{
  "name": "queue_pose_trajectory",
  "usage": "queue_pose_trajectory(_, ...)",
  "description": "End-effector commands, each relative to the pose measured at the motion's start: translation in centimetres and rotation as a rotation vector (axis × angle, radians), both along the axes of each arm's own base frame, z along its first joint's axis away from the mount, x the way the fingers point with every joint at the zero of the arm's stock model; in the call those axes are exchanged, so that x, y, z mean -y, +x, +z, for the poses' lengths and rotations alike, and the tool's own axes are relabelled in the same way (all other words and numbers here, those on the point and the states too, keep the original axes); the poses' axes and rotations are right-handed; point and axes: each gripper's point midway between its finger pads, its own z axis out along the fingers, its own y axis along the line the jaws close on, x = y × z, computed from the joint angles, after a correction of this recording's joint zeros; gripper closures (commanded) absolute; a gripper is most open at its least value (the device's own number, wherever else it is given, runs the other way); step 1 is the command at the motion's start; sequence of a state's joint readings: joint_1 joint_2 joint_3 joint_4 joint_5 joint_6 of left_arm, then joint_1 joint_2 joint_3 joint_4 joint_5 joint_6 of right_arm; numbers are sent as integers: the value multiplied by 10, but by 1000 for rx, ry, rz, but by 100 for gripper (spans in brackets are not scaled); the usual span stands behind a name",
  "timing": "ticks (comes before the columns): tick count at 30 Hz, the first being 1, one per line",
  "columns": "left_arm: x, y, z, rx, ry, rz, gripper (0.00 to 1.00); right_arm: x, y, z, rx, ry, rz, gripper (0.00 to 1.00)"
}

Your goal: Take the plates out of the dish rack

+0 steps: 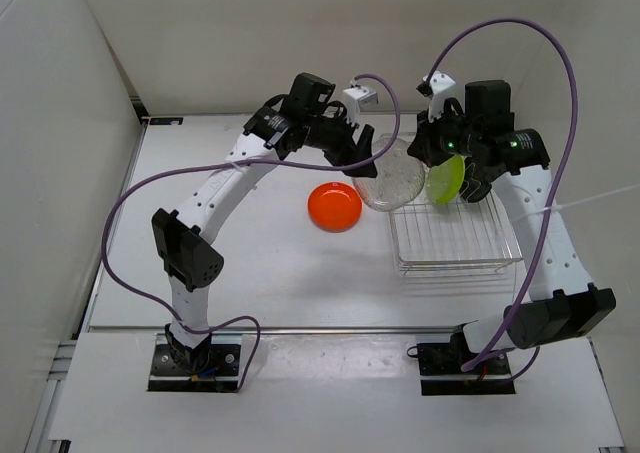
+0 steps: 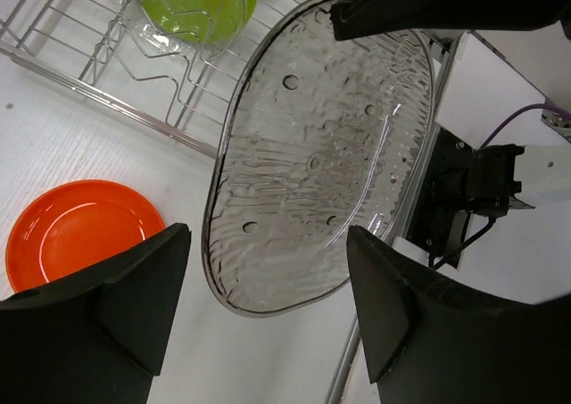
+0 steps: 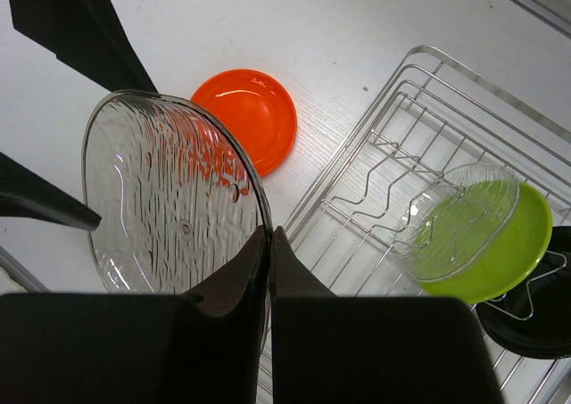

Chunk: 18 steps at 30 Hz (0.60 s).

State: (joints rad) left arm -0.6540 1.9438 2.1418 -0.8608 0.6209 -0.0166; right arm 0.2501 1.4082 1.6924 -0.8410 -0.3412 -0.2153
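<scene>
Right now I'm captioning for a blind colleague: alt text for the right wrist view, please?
The right gripper pinches the rim of a clear plate. Beyond it an orange plate lies on the white table; to the right, the dish rack holds a lime green plate and a black plate.

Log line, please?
right gripper: jaws shut on clear round plastic plate; left gripper: jaws open around it; orange round plastic plate: on table

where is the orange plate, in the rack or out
Out. The orange plate lies flat on the table, left of the dish rack and outside its wire side.
</scene>
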Motion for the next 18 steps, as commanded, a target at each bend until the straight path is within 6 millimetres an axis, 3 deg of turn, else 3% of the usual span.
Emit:
queue_pose_trajectory(1,-4,4,22,69,-14,27,19,-4,0,21,49,28,21,99)
queue_pose_trajectory(4,-7,9,20,81,1,55,27,-3,-1,17,40,26,21,99)
queue_pose_trajectory(10,-9,11,22,95,2,71,68,-4,-6,24,56,35,29,99)
queue_pose_trajectory(16,-6,11,20,85,4,91,89,-7,-13,24,47,56,47,98)
queue_pose_trajectory(18,-9,16,18,97,19,120,89,-8,-17,27,54,63,56,92)
